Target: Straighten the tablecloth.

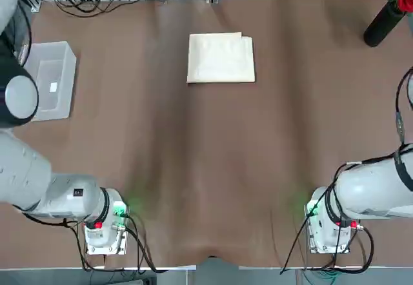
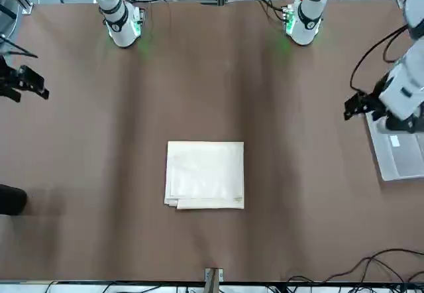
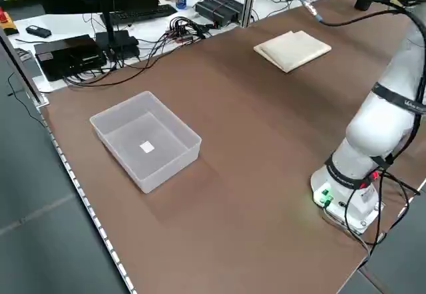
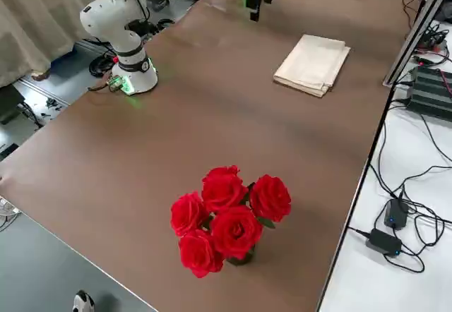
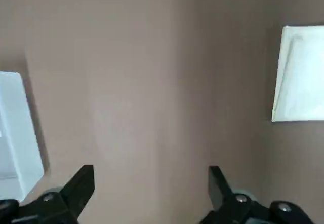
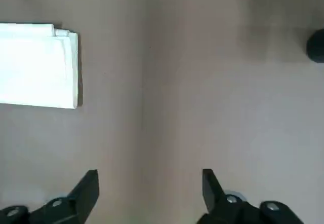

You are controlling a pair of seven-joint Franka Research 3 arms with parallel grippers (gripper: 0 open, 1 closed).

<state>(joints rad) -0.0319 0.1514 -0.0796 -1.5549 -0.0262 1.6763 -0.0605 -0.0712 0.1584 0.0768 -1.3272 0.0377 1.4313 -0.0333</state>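
Looking down over the big brown sheet (image 1: 226, 220), stretched right across the table, with long soft creases running through. Catching the left arm (image 1: 45, 175) at the robot's left and the right arm (image 1: 374, 191) at its right, both reaching out over the brown. Spotting the clear plastic bin (image 3: 146, 141) on the left side, with a small white label (image 3: 147, 147) inside. Coming now to the tablecloth (image 1: 221, 59), lying flat near the far edge, around the middle of the table: still to be spread, folded into a compact cream rectangle, with layers slightly out of line at the side towards the robot's right. Over to the red roses (image 4: 226, 220), bunched in the black vase (image 1: 384, 24) at the far right. And down to the left gripper (image 5: 152, 171), hovering near the bin, fingers wide apart with nothing between. Across to the right gripper (image 6: 151, 173), up over the table's right side, between the right arm's base and the vase, fingers likewise well apart, nothing gripped, well clear of the tablecloth.
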